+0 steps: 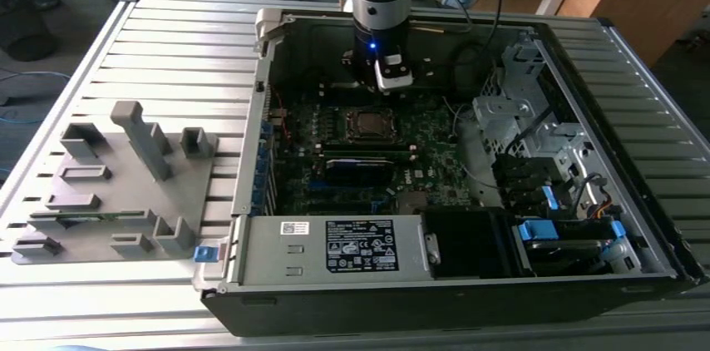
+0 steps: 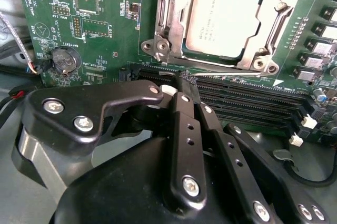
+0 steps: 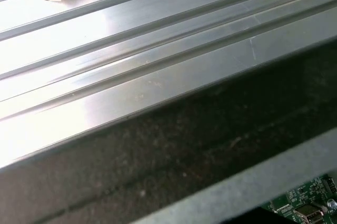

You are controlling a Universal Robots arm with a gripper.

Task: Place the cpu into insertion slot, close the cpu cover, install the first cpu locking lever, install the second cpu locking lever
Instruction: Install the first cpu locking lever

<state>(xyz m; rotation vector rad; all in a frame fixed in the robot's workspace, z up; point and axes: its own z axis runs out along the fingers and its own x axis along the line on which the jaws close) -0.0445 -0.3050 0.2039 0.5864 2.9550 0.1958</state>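
Open case (image 1: 253,160) lies on the slatted table (image 1: 166,43), filling the centre and right of the exterior view. It holds the motherboard (image 1: 433,151), a labelled power supply (image 1: 332,247) along the lower edge, and a drive bay (image 1: 554,239) with blue tabs at lower right.

Slot (image 1: 370,134) sits at upper centre of the board. The cpu (image 1: 368,121) is seated in it, metal top up. In the second wrist view the cpu (image 2: 221,16) shows through the window of the cover (image 2: 221,62), which lies flat over it.

The gripper (image 1: 394,76) hangs inside the case, just above the slot in the frame. In the second wrist view the gripper (image 2: 187,79) has its fingers drawn together; their tips meet the end of a thin lever (image 2: 237,73) that runs along the cover's near edge, over the memory slots (image 2: 247,95). Whether the lever is pinched cannot be told.

A grey fixture (image 1: 111,193) with upright holders stands on the table at the exterior view's left, apart from the case.
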